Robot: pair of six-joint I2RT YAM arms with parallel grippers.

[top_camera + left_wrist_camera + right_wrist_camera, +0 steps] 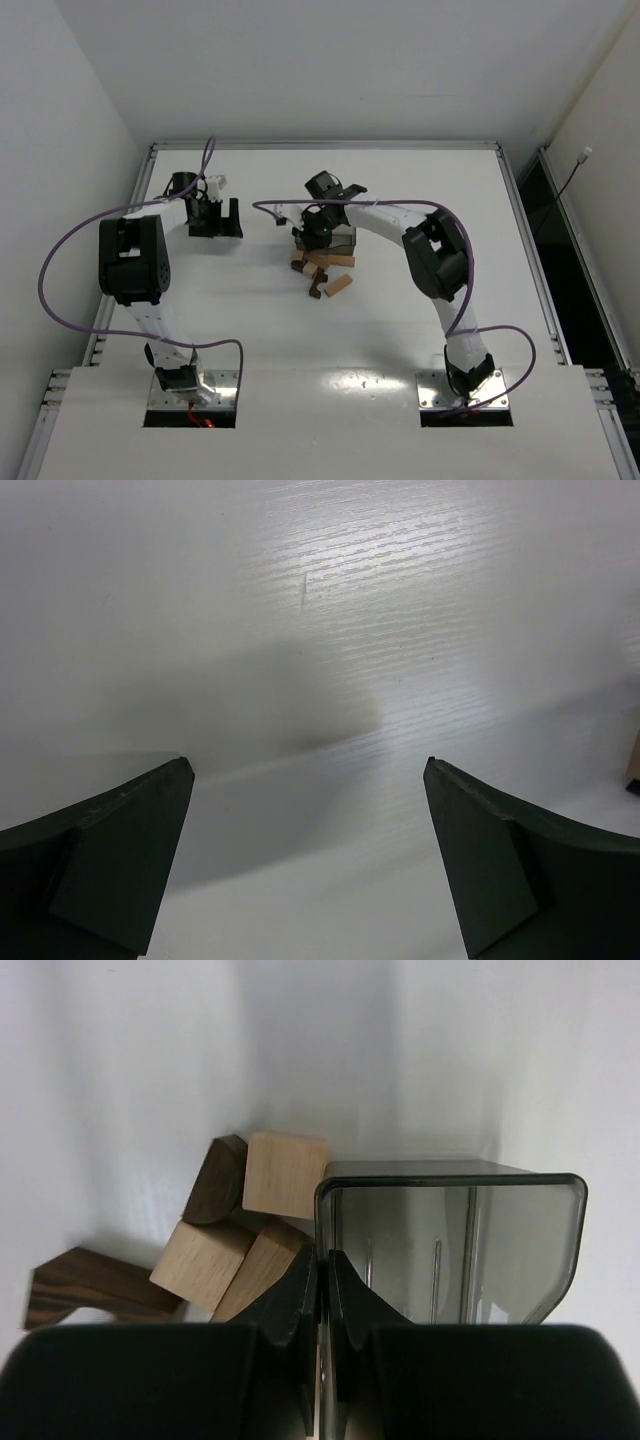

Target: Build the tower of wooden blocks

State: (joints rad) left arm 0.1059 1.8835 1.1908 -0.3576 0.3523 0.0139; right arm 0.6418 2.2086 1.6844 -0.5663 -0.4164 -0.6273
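Observation:
The wood blocks (pixel 322 270) lie in a loose heap near the table's middle, none stacked; a tower is not in view. In the right wrist view three tan cuboids (pixel 285 1172) (pixel 200 1260) and dark brown pieces (pixel 215 1180) (pixel 85 1282) crowd against the grey translucent tray (pixel 450 1175). My right gripper (pixel 323 1260) is shut on that tray's left wall, one finger inside and one outside, beside the blocks. It sits at the heap's far edge (pixel 318 232). My left gripper (pixel 218 220) hangs open over bare table (pixel 310 765), well left of the blocks, nothing between its fingers (pixel 120 860).
The tray (pixel 343 238) stands just behind the heap. A tan block (pixel 340 284) lies apart at the heap's near right. A block's edge (pixel 633 770) peeks in at the left wrist view's right border. Raised rails run along the table's edges (pixel 150 170).

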